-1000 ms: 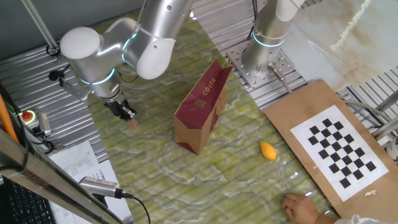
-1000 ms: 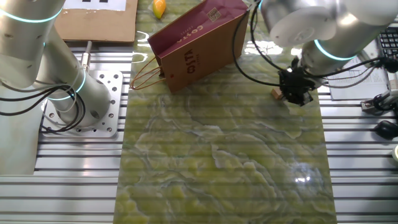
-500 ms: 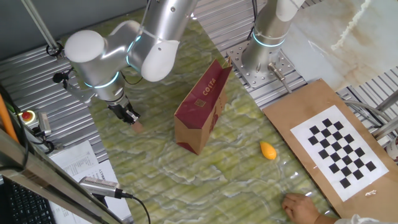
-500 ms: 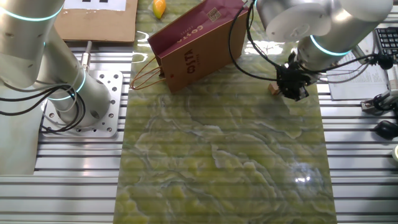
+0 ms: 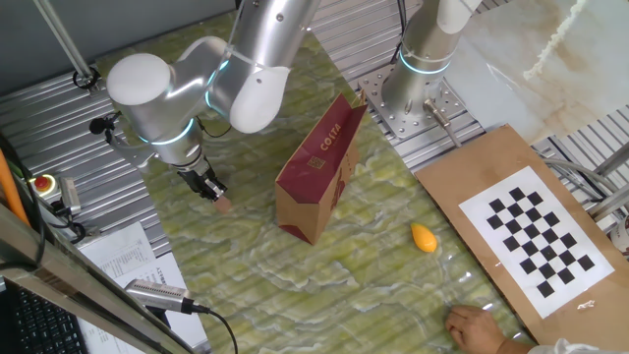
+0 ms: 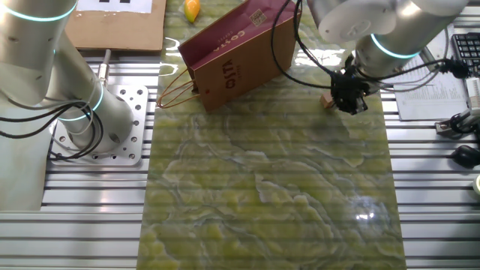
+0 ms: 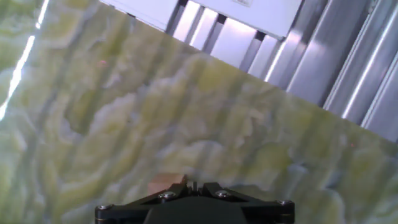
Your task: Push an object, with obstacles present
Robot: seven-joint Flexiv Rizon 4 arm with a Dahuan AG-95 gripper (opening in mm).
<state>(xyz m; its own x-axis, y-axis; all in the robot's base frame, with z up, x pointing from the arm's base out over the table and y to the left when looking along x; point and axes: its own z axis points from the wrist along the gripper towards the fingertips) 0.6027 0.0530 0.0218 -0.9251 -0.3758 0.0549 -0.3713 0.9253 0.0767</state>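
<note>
The object, a tiny pinkish-tan lump point(image 5: 224, 205) point(image 6: 327, 100), lies on the green marbled mat. My gripper point(image 5: 210, 187) point(image 6: 346, 101) stands low over the mat with its tips right beside the lump, touching or nearly touching it. The fingers are shut together with nothing between them. In the hand view the lump point(image 7: 168, 182) peeks out just left of the shut gripper point(image 7: 194, 185). The obstacle, a tall brown paper bag with a maroon "COSTA" side point(image 5: 316, 172) point(image 6: 240, 52), stands a short way beyond the lump.
An orange-yellow oval piece point(image 5: 424, 237) point(image 6: 193, 9) lies past the bag. A cardboard sheet with a checkerboard point(image 5: 536, 226) lies at the mat's far end. A second arm's base point(image 5: 418, 93) point(image 6: 105, 120) is bolted beside the mat. A person's hand point(image 5: 477, 324) rests at the mat's corner.
My gripper has slid along the mat toward the bag, and the pinkish lump has moved with it, staying at the fingertips. The bag and the orange piece have not moved.
</note>
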